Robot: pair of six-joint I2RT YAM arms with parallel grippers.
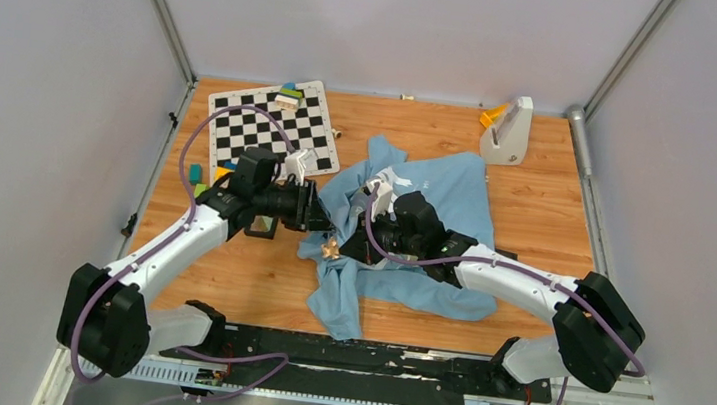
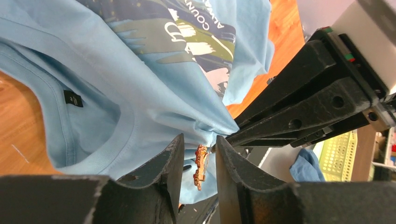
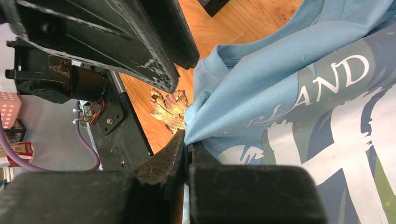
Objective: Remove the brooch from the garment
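Observation:
The light blue garment (image 1: pixel 441 196) lies crumpled on the wooden table. The tiny orange-gold brooch (image 1: pixel 331 250) hangs on a pulled-up fold at its left edge. My right gripper (image 3: pixel 187 142) is shut on that fold of garment (image 3: pixel 280 93), right beside the brooch (image 3: pixel 170 109). In the left wrist view the brooch (image 2: pixel 201 165) hangs edge-on in the gap between my left gripper's (image 2: pixel 198 156) two fingers; the jaws stand apart on either side of it, and the garment (image 2: pixel 116 70) spreads above. The two grippers meet tip to tip in the top view.
A chessboard (image 1: pixel 272 123) with toy blocks (image 1: pixel 288 95) lies at the back left, and loose blocks (image 1: pixel 198 178) lie beside the left arm. A white stand with an orange piece (image 1: pixel 506 130) is at the back right. Grey walls enclose the table.

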